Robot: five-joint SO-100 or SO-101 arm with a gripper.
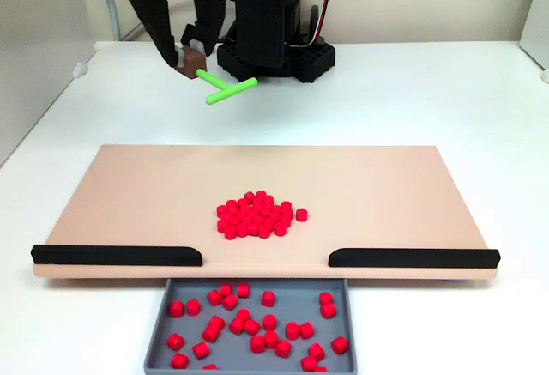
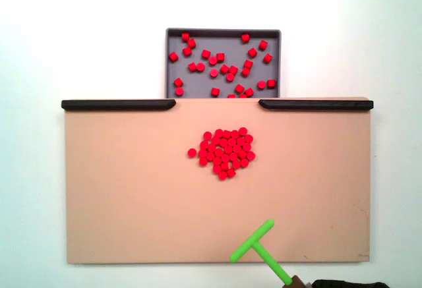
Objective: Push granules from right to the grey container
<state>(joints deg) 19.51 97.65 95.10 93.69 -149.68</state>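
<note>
A tight pile of red granules (image 1: 257, 217) (image 2: 225, 153) lies in the middle of the tan board (image 1: 129, 195) (image 2: 119, 182). More loose granules sit scattered inside the grey container (image 1: 156, 328) (image 2: 224, 31), which butts against the board's edge at the gap between two black strips. My gripper (image 1: 192, 61) (image 2: 294, 281) is shut on the brown block at the end of a green T-shaped tool (image 1: 230, 89) (image 2: 254, 245). The tool is held up in the air near the board's far edge from the container, well apart from the pile.
Black edge strips (image 1: 116, 255) (image 1: 412, 257) line the board on either side of the container opening. The arm's black base (image 1: 274, 53) stands behind the board on the white table. The board surface around the pile is bare.
</note>
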